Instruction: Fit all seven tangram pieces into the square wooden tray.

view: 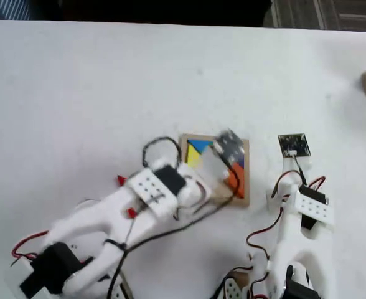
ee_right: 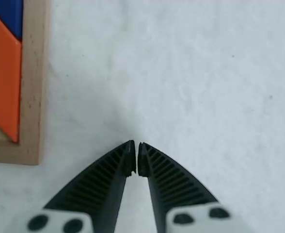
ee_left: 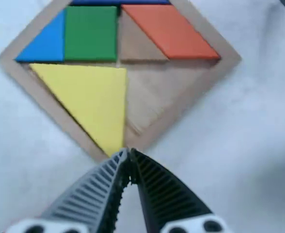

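Tray (view: 246, 163) position?
— Middle of the table (view: 108, 81), under the left arm's wrist, sides roughly parallel to the table edges. It's square, so no long axis.

Pieces in?
— Five: yellow triangle (ee_left: 91, 99), light blue triangle (ee_left: 45, 43), green square (ee_left: 90, 33), orange parallelogram (ee_left: 169, 30), dark blue piece (ee_right: 4, 9) mostly cut off. Two triangular gaps show bare wood. Yellow's long edge lies on the rim, right angle at tray centre. Orange runs near-to-far along the right rim.

Outside?
— Two red bits (view: 122, 180) on the table left of the tray, by the left arm, partly hidden.

Grippers?
— Left gripper (ee_left: 129, 165) at a tray corner, tips together, holding nothing. Right gripper (ee_right: 136, 158) over the table just right of the tray, also pinched closed, empty.
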Controlling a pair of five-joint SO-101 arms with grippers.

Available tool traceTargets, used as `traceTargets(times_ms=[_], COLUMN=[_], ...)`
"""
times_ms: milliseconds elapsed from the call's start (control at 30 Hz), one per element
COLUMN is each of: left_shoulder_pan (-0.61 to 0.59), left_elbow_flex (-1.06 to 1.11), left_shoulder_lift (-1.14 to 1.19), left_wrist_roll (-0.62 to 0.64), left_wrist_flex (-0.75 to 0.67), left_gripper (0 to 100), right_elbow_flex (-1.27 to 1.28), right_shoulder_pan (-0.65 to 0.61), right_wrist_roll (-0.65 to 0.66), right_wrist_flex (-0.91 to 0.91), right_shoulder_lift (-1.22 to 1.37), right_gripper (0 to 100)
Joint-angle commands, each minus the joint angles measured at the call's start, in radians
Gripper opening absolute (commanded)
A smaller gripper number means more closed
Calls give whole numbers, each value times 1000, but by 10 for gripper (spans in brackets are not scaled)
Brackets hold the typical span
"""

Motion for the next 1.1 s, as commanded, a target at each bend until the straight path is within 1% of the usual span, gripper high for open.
traceTargets(times_ms=[0,133,300,500,633,800,933,1067], left_shoulder_pan=[62,10,-64,-105,-113,-104,-116,-176], left_elbow_flex=[-25,-114,-249,-344,-345,-284,-175,-37], left_shoulder_lift=[19,188,354,433,440,349,162,-41], left_wrist_roll=[-8,12,12,11,11,11,11,11], left_wrist_flex=[-52,-97,-104,-106,-132,-132,-133,-135], left_gripper=[20,20,20,20,20,20,20,20], right_elbow_flex=[-6,-6,-6,-6,-6,-6,-6,-6], right_shoulder_pan=[-4,-4,-4,-4,-4,-4,-4,-4], right_wrist_roll=[11,11,11,11,11,11,11,11], right_wrist_flex=[12,12,12,12,12,12,12,12], right_shoulder_lift=[-38,-38,-38,-38,-38,-38,-38,-38], right_gripper=[19,19,19,19,19,19,19,19])
